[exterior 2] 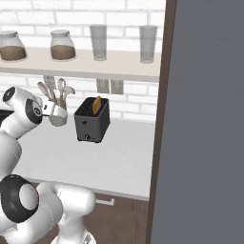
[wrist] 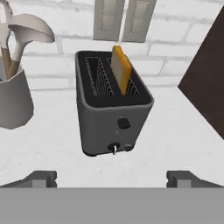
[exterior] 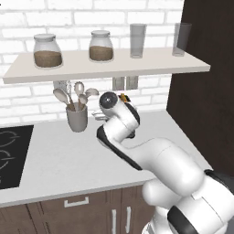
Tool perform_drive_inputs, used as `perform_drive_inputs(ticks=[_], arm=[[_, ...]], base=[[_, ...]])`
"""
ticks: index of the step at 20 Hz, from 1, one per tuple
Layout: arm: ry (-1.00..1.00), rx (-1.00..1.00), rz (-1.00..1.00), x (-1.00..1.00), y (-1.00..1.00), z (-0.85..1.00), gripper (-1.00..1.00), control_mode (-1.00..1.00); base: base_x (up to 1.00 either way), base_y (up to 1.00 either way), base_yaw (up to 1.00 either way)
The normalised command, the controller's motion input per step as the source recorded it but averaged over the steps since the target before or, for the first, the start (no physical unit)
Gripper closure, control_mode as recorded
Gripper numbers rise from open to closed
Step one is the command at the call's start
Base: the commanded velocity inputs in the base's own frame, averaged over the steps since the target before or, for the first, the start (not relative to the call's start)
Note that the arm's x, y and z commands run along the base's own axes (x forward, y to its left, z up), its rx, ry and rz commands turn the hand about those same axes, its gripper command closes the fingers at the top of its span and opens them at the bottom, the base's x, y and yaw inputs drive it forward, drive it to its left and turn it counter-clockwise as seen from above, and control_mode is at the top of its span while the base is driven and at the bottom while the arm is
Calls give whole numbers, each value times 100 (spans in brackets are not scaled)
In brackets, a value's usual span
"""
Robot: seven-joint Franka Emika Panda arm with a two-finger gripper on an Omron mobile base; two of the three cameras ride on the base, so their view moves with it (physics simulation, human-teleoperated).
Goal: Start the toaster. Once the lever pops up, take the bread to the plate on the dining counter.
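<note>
Toaster [wrist: 113, 114] sits on the white worktop [exterior 2: 114, 152] by the brick wall, w/ the bread [wrist: 121, 70] standing upright in its right-hand slot as I see it from the hand cam, top half of the slice poking out above the slots. Small pale knob low on the narrow front faces my hand cam, a darker button just above it. Gripper [wrist: 112, 177] hangs in front of the toaster, apart from it, jaws spread as wide as they go, nothing between them, both fingertips [wrist: 38, 178] at the bottom corners of the hand cam. Grey utensil cup [wrist: 14, 101] w/ spoons stands just left of the toaster, not touching. In the right base cam the toaster is near the dark tall panel [exterior 2: 205, 119], bread showing as an orange sliver on top. Left base cam: my arm's wrist blocks most of the toaster, only a bit of bread visible past it. Shelf [exterior: 105, 66] above holds two jars [exterior: 47, 50] and two glasses [exterior: 137, 40]. Black hob [exterior: 11, 155] at far left of the worktop.
</note>
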Motion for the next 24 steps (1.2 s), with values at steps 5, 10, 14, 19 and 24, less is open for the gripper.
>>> perform_drive_inputs(ticks=[5,10,14,19,24], arm=[[0,17,0,31,-40,9,-100,-100],[-8,0,5,51,-32,1,-100,-100],[-5,0,7,33,-33,3,-100,-100],[0,0,0,2,-14,7,-100,-100],[0,0,3,20,-18,0,-100,-100]], base=[[0,0,0],[0,0,0],[0,0,0],[0,0,0],[0,0,0]])
